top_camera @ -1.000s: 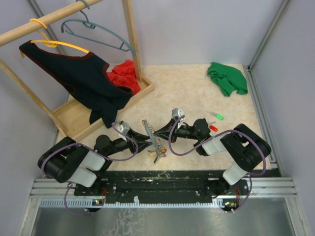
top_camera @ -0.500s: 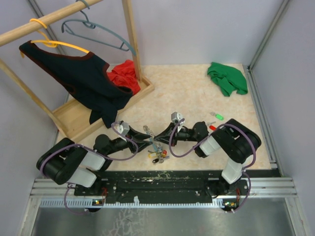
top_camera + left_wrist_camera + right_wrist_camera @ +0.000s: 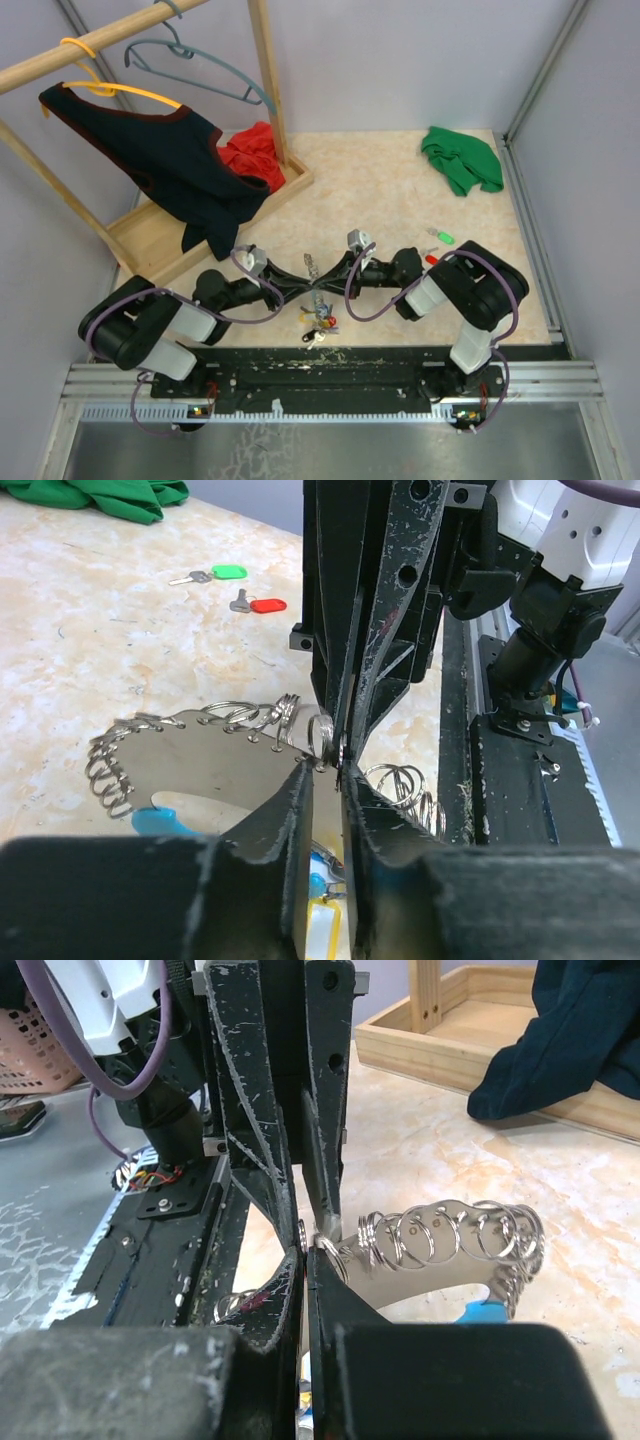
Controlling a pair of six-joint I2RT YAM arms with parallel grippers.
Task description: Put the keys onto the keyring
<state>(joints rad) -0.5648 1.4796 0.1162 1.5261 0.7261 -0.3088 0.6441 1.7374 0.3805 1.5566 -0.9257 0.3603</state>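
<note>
Looks like the ring-opening step: left gripper (image 3: 322, 770) and right gripper (image 3: 303, 1255) both pinched narrow on the keyring (image 3: 225, 742) at near-centre table (image 3: 400, 190), green key (image 3: 444, 237) and red key (image 3: 433, 260) well off to its right, unthreaded, so next one gripper must release and fetch one.

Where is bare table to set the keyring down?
Bare: the wide patch between the wooden tray and the green cloth. Crowded: the near middle, where the left gripper and right gripper clamp the keyring, and by the green key and red key at right.
</note>
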